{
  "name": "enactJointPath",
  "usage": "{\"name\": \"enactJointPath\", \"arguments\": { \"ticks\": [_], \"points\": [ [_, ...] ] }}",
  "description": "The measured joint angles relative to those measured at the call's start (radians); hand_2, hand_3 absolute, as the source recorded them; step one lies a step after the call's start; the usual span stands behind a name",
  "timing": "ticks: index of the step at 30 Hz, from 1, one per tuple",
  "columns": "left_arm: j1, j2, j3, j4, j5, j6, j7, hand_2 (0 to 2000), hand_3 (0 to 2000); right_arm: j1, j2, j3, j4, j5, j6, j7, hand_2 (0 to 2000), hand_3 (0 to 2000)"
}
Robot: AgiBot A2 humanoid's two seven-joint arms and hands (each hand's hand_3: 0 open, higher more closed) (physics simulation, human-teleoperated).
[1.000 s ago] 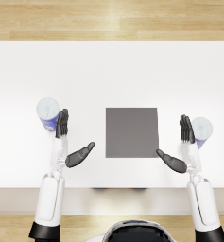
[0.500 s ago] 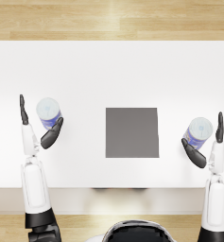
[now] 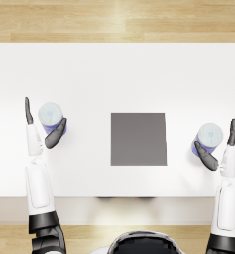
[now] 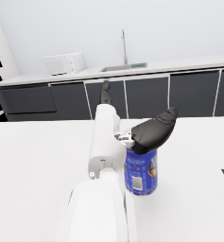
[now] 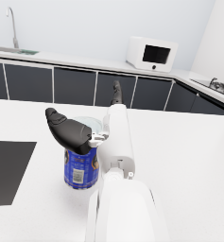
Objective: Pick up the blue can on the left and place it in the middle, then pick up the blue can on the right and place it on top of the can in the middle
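on the white bench [image 3: 117, 74], each dark hand, left [image 3: 42, 130] and right [image 3: 219, 148], spreads open beside its blue cylindrical metal can, left [image 3: 50, 117], right [image 3: 208, 137], flanking the dark grey square mat [image 3: 138, 139].

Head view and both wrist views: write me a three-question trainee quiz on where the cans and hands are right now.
1. True or false: the left can already stands on the grey mat.
2. Which robot hand has a can between thumb and fingers? A) only the left robot hand B) only the right robot hand C) both
3. Fill in: the right can stands upright on the white ____.

Key: 1 false, it stands left of the mat. 2 C, though firm contact cannot be confirmed. 3 table.
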State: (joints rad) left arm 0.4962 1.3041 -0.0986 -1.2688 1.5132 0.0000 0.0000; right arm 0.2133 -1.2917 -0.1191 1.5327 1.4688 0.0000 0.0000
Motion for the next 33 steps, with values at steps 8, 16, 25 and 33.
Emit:
{"name": "enactJointPath", "arguments": {
  "ticks": [8,16,25,33],
  "points": [
    [0.034,0.015,0.02,0.198,0.0,0.0,0.0,0,0,0.027,-0.014,0.01,-0.148,0.0,0.0,0.0,0,0],
    [0.081,0.028,0.028,0.346,0.0,0.0,0.0,0,0,0.061,-0.028,0.022,-0.284,0.0,0.0,0.0,0,0],
    [0.137,0.043,0.031,0.466,0.0,0.0,0.0,0,0,0.118,-0.045,0.038,-0.412,0.0,0.017,0.001,0,0],
    [0.176,0.054,0.022,0.549,0.0,0.0,0.0,0,0,0.147,-0.057,0.04,-0.465,-0.001,0.043,0.005,0,0]
  ]
}}
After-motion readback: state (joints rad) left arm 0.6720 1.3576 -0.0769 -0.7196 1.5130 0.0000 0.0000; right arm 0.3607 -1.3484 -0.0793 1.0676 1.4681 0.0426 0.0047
